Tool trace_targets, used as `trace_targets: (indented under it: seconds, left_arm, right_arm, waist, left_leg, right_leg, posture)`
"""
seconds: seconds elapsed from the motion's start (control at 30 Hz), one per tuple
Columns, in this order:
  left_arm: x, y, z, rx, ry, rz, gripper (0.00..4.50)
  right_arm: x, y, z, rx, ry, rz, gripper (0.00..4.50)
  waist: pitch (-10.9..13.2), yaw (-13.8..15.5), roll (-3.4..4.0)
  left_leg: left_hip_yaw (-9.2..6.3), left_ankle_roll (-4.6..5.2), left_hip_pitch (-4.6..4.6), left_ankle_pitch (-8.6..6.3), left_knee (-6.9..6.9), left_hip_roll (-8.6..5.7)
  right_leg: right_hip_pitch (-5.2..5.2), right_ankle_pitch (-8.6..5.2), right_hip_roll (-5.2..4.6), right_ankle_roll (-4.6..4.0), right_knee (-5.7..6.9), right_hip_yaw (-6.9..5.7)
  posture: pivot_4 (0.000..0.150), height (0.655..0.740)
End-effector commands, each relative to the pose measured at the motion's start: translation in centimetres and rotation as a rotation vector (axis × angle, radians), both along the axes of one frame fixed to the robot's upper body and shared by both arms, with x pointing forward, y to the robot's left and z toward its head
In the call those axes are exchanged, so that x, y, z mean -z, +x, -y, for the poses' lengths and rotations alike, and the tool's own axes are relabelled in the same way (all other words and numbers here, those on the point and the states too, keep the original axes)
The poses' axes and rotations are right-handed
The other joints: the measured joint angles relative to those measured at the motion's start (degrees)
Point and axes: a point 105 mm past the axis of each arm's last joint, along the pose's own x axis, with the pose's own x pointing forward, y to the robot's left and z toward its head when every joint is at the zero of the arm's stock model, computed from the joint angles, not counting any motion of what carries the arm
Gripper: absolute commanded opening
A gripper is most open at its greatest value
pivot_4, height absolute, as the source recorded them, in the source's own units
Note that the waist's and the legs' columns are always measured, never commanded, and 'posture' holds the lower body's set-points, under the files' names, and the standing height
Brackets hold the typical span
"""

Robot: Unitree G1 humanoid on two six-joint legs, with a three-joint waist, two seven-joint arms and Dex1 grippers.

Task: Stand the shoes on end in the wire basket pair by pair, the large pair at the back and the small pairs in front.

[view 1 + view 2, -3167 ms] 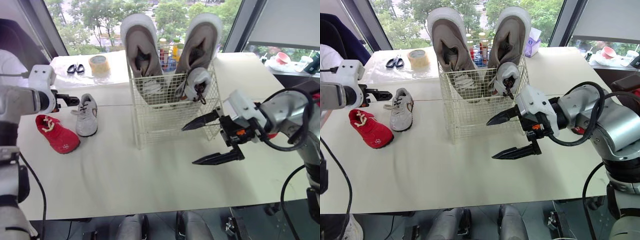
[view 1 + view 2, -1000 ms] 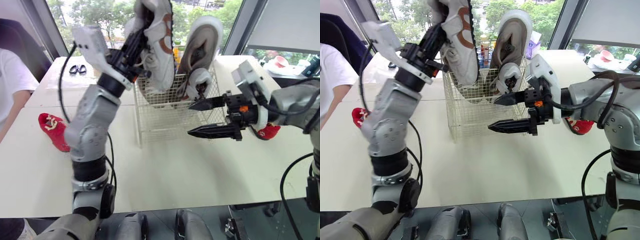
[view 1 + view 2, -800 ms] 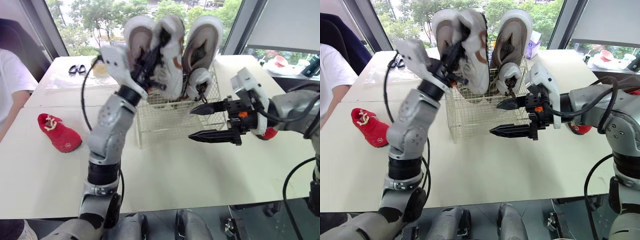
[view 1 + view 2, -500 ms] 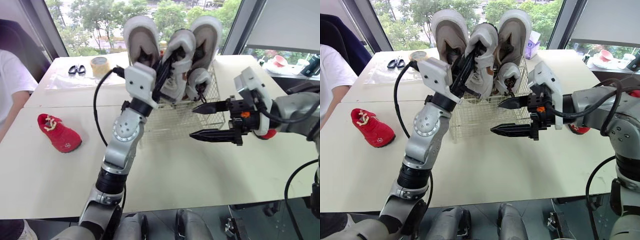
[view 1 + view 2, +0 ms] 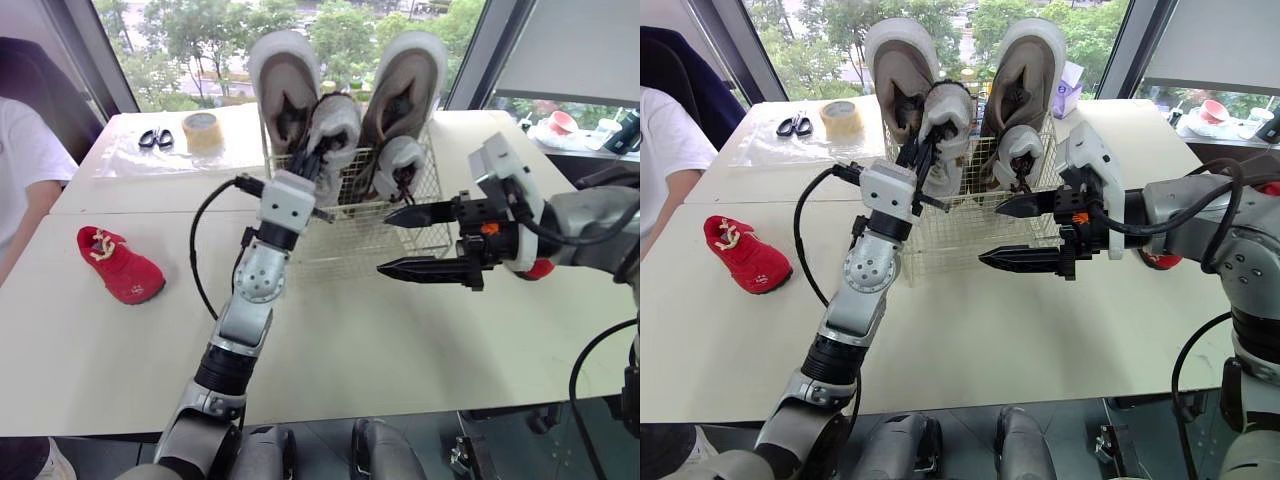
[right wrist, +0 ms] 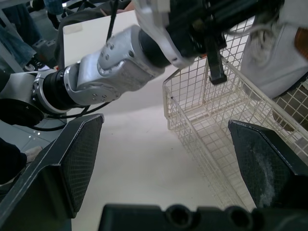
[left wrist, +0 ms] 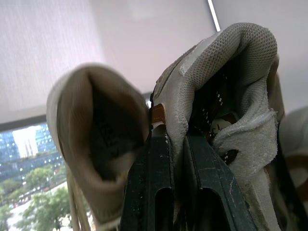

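- Because the small pairs belong in front, my left gripper (image 5: 920,145) holds the small pale shoe (image 5: 335,125) on end over the front left part of the wire basket (image 5: 330,245). Its lower end is down among the wires. Whether it rests on the basket's floor I cannot tell.
- Seen from the left wrist, my fingers (image 7: 154,192) are pinched tight on the rim of the shoe's opening. That grip lets the shoe hang upright instead of tipping flat.
- Its mate (image 5: 398,160) stands on end at the basket's front right, so this shoe goes just beside it to complete the pair.
- Behind them the large pair (image 5: 408,80) stands upright along the back wall, well above the small shoes, as the task asks.
- My right gripper (image 5: 383,243) hangs wide open and empty just beside the basket's front right corner. I judge it waits there to steady the basket if the shoe drags on the wires.
- One red shoe (image 5: 120,268) lies near the left edge of the desk (image 5: 380,340). Another red shoe (image 5: 540,268) shows behind my right arm near the right edge. That pair is not yet in the basket.
- Letting go should be gentle, I judge, since the rim could catch on a finger.
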Motion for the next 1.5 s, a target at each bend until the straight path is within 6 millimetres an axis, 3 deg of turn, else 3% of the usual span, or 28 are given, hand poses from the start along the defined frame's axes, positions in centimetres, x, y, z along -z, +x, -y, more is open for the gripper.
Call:
trace_targets:
  seconds: [0.03, 0.13, 0.33, 0.53, 0.67, 0.8, 0.9, 1.03, 1.1, 1.27, 1.37, 1.5]
  left_arm:
    - [-0.3, -0.4, -0.1, 0.04, -0.056, 0.0, 0.01]
    - [-0.1, -0.5, -0.9, 0.047, -0.101, -0.038, 1.08]
    - [-0.2, -2.5, -1.6, 0.095, -0.03, -0.055, 4.01]
    - [-0.4, -4.8, -2.4, 0.201, 0.07, -0.121, 4.01]
    - [-1.4, -5.1, -4.3, 0.223, 0.043, -0.203, 4.01]
    - [-2.5, -4.5, -6.5, 0.161, 0.097, -0.227, 4.01]
    - [-3.7, -4.0, -7.8, 0.194, 0.041, -0.269, 4.27]
    - [-5.4, -4.6, -8.5, 0.435, -0.015, -0.403, 4.27]
    - [-4.8, -6.3, -8.6, 0.576, 0.082, -0.499, 4.27]
    - [-2.7, -9.2, -8.5, 0.757, 0.139, -0.67, 4.27]
    - [-1.0, -11.2, -6.8, 0.879, 0.154, -0.746, 4.27]
    - [0.7, -12.9, -4.8, 0.966, 0.14, -0.802, 4.27]
  right_arm:
    - [-0.8, -0.5, -0.1, -0.009, 0.006, 0.053, 4.5]
    - [-0.8, -0.4, -0.1, -0.007, 0.006, 0.056, 4.5]
    - [-0.5, -0.2, 0.2, 0.003, 0.008, 0.054, 4.5]
    - [-0.2, 0.0, 0.4, 0.009, 0.018, 0.042, 4.5]
    - [-0.2, 0.2, 0.7, 0.022, 0.046, 0.029, 4.5]
    - [-2.1, 0.9, 1.6, 0.058, 0.179, 0.039, 4.5]
    - [-4.7, 1.4, 2.9, 0.088, 0.338, 0.048, 4.5]
    - [-7.5, 2.9, 8.0, 0.306, 0.48, 0.12, 4.5]
    - [-7.1, 4.7, 12.2, 0.548, 0.475, 0.197, 4.5]
    - [-4.2, 5.7, 18.8, 0.886, 0.334, 0.301, 4.5]
    - [-1.8, 5.2, 21.2, 1.005, 0.281, 0.323, 4.5]
    - [1.8, 3.7, 22.3, 1.122, 0.215, 0.304, 4.5]
  waist:
    - [0.0, -0.04, 0.0]
    - [0.0, -0.06, 0.0]
    - [0.0, -0.12, 0.0]
    - [-0.01, -0.01, 0.01]
    - [-0.02, -0.15, 0.03]
    - [-0.03, -0.09, 0.05]
    - [-0.02, -0.04, 0.05]
    - [-0.02, -0.04, 0.05]
    - [-0.03, -0.2, 0.07]
    - [-0.04, -0.23, 0.11]
    - [-0.03, -0.1, 0.11]
    - [-0.06, -0.08, 0.14]
  left_leg:
    - [0.0, 0.0, -0.01, 0.0, 0.0, 0.0]
    - [-0.01, 0.01, -0.01, -0.01, 0.0, 0.0]
    - [-0.01, 0.0, -0.01, -0.01, -0.01, 0.05]
    - [-0.02, 0.0, -0.03, -0.01, -0.01, 0.04]
    - [-0.03, 0.0, -0.03, -0.01, 0.0, 0.05]
    - [-0.03, -0.01, -0.03, 0.0, 0.0, 0.04]
    - [-0.01, -0.01, -0.03, 0.0, 0.01, 0.04]
    - [-0.04, -0.02, -0.07, 0.0, 0.01, 0.03]
    - [-0.01, -0.12, -0.07, 0.06, -0.01, 0.03]
    - [0.08, -0.38, -0.02, 0.21, -0.04, 0.0]
    - [0.07, -0.48, -0.01, 0.27, -0.03, 0.0]
    - [0.07, -0.52, 0.12, 0.28, -0.04, -0.01]
  right_leg:
    - [0.0, 0.0, -0.01, 0.0, -0.01, 0.0]
    - [-0.01, 0.0, -0.04, 0.0, 0.0, 0.0]
    - [-0.03, 0.0, -0.02, 0.0, 0.0, 0.0]
    - [-0.04, -0.01, -0.01, -0.01, 0.01, 0.0]
    - [-0.04, -0.03, 0.0, -0.04, -0.01, 0.0]
    - [-0.04, -0.01, 0.1, -0.02, 0.01, -0.01]
    - [-0.02, -0.01, 0.15, -0.01, 0.0, 0.0]
    - [-0.01, -0.01, 0.16, -0.01, -0.03, -0.01]
    - [-0.02, -0.02, 0.17, 0.01, -0.03, 0.0]
    - [-0.02, -0.11, 0.18, 0.15, 0.0, 0.05]
    - [0.01, -0.11, 0.19, 0.16, 0.0, 0.07]
    - [0.13, -0.12, 0.19, 0.15, -0.01, 0.12]
  posture:
    - [0.15, 0.74]
    - [0.15, 0.74]
    - [0.15, 0.74]
    - [0.15, 0.74]
    - [0.15, 0.74]
    - [0.15, 0.74]
    - [0.15, 0.74]
    - [0.15, 0.74]
    - [0.15, 0.74]
    - [0.15, 0.74]
    - [0.15, 0.74]
    - [0.15, 0.74]
